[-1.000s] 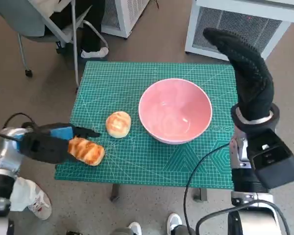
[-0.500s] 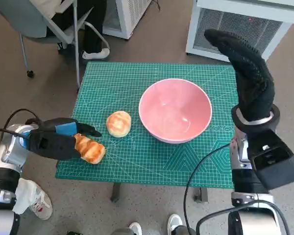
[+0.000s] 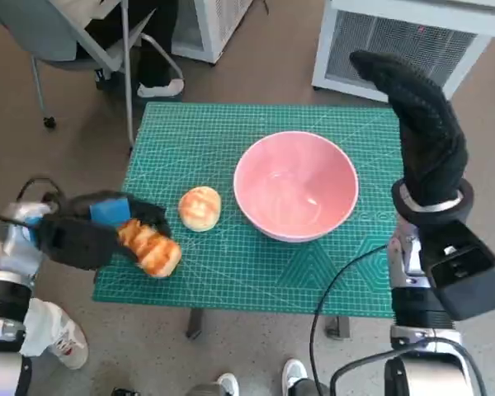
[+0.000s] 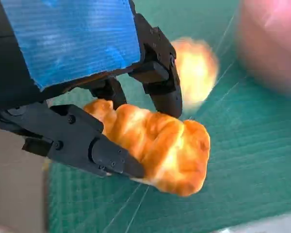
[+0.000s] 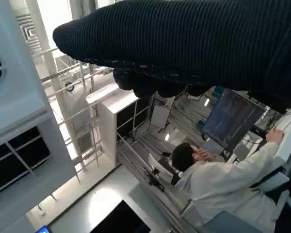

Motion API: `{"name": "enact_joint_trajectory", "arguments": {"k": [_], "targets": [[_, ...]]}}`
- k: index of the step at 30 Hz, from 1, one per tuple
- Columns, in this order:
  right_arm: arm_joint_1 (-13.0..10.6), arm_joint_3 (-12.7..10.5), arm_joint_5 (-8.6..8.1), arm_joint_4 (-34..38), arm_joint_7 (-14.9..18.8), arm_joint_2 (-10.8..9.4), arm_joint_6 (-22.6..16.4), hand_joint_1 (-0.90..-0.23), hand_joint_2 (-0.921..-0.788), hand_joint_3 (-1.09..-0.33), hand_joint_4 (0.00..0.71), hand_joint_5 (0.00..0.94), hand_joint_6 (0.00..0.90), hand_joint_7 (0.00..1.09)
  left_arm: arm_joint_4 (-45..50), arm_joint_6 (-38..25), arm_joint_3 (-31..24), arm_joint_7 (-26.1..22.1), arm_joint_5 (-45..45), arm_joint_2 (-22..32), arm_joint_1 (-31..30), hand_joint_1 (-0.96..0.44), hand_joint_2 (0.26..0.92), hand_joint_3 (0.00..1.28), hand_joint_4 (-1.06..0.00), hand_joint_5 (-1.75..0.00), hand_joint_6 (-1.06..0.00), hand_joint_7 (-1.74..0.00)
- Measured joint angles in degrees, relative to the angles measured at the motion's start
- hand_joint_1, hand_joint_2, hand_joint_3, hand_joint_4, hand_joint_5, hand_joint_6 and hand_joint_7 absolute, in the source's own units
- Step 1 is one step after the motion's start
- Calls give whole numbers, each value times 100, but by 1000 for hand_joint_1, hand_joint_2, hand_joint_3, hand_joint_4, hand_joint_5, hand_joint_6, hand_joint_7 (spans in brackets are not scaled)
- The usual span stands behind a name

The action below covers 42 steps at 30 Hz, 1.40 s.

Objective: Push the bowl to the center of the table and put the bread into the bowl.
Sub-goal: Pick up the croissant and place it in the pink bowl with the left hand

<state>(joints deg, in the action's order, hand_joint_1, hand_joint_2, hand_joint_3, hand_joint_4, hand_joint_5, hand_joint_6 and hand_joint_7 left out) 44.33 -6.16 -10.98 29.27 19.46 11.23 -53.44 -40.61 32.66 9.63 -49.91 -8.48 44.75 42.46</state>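
One wide pink bowl (image 3: 295, 186) stood on the one tabletop (image 3: 256, 264) covered by a single green gridded cutting mat.

There were two pieces of bread: one long, golden-brown twisted loaf (image 3: 149, 247) and one small round pale bun (image 3: 200, 208).

Two robot hands showed: one left robot hand (image 3: 87, 233), black with blue tape over its back, and one right robot hand (image 3: 425, 132) in a black knitted glove.

On the floor round the tabletop were two white slatted appliances (image 3: 412, 37), one grey chair on castors (image 3: 82, 41) and four white shoes (image 3: 58, 334).

One person in a white top (image 5: 223, 177) sat before one dark monitor (image 5: 230, 119).
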Motion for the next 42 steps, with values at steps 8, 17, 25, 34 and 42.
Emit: {"name": "enact_joint_trajectory", "arguments": {"k": [8,17,25,34,42], "targets": [[3,-6,-18,69,38,3,-3,-566,-921,-745,262,2,42,531,831,-246,-642,704,550,-408,1005,1,920,60,-668,-1199,-664,-1120],[2,-22,-41,64,76,14,23,-556,-921,-747,264,3,43,536,668,-258,-345,1072,380,-1293,1950,0,920,55,-678,-1185,-664,-1124],[-20,-32,-48,-68,87,18,144,-550,-921,-749,266,3,48,544,-121,-161,65,1113,53,-2025,2617,0,920,53,-679,-1161,-665,-1145],[-114,-63,-5,-302,54,38,274,-549,-921,-749,266,3,44,549,-1609,377,574,1734,-699,-2743,3104,0,920,53,-712,-1107,-635,-1194],[-222,-92,78,-472,-52,128,352,-553,-921,-752,267,3,38,552,-2321,367,1118,2268,-1544,-3098,3128,0,920,79,-653,-1139,-632,-1225]]}}
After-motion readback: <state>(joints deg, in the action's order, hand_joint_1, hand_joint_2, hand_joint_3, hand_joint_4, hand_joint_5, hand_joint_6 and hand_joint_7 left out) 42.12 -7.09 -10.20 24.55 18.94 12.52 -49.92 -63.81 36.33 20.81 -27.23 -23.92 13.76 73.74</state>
